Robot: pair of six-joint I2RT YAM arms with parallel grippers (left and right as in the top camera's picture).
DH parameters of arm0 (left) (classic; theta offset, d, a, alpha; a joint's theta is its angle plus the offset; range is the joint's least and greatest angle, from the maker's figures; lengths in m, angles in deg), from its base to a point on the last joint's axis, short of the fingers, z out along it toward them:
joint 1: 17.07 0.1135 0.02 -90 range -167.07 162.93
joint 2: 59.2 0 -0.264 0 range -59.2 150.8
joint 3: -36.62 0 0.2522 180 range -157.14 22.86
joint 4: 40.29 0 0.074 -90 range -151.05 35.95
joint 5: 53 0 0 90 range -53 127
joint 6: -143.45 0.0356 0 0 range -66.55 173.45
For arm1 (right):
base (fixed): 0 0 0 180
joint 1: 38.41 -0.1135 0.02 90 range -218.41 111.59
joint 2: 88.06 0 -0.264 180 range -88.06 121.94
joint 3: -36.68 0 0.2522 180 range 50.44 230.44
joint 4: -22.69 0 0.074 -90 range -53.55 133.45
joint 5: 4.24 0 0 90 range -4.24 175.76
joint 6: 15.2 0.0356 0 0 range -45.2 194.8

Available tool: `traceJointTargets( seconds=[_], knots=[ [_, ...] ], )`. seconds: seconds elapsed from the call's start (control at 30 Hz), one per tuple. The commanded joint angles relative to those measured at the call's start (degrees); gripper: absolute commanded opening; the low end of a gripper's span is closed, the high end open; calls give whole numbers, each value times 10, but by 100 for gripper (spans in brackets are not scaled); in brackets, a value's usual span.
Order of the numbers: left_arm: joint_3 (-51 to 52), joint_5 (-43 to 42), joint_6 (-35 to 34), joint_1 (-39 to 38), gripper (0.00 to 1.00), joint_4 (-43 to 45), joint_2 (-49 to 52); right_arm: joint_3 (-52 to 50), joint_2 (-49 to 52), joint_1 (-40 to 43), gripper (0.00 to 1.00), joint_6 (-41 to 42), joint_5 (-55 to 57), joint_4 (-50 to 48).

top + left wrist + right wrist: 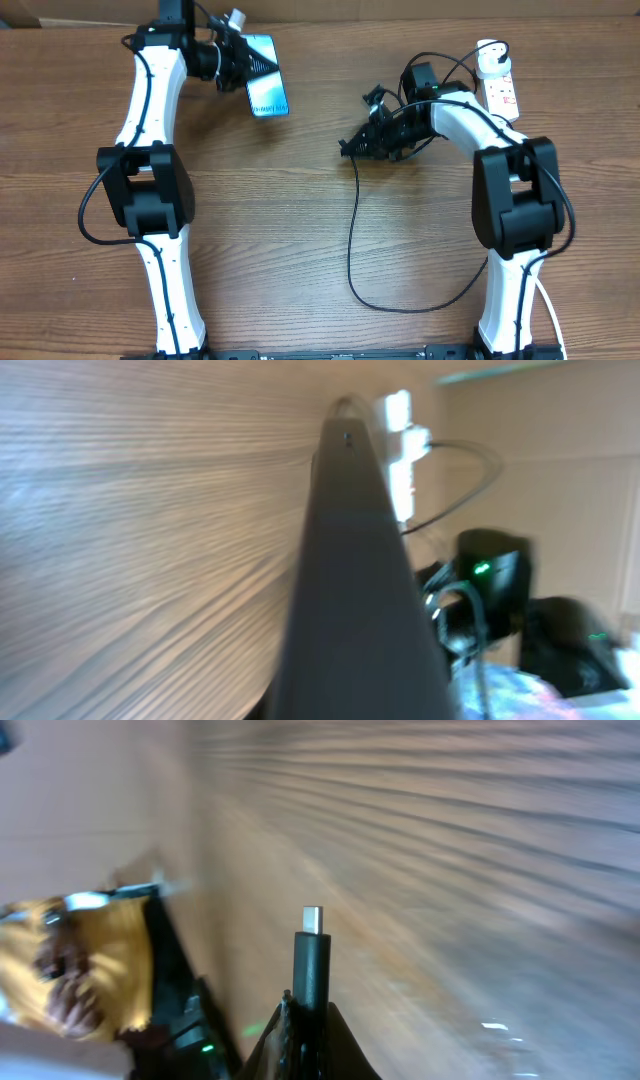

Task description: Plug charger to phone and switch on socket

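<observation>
My left gripper (243, 68) is shut on the phone (268, 92), gripping it near its middle; the blue screen faces up at the back left. In the left wrist view the phone (350, 580) shows edge-on as a dark wedge that hides the fingers. Near the table's middle, my right gripper (352, 148) is shut on the charger (352, 230) just behind its connector. The connector (312, 955) sticks out straight ahead of the shut right gripper (310, 1020), metal tip bare. The black cable loops toward the front and back up. The socket (501, 92) lies at the back right, white adapter (490, 62) plugged in.
The wooden table (300, 250) stretches between the two arms. The right arm's elbow (512, 195) stands just in front of the socket. In the left wrist view the socket (400, 450) and the right arm (490, 575) show blurred beyond the phone.
</observation>
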Motion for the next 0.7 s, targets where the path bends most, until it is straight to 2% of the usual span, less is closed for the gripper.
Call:
traceJointTargets(
  seconds=[0.0,0.2,0.43,0.67],
  knots=[
    [-4,-139,-103,7,4,44,-17,8,-61,-5,4,-20,-80,-10],
    [-4,-158,-224,6,4,110,-17,8,-118,-33,4,2,-78,-48],
    [-4,-177,-324,-6,4,195,-17,8,-141,-75,4,161,-76,-186],
    [-4,-176,-371,-10,4,242,-17,8,-141,-85,4,259,-73,-250]
  ],
)
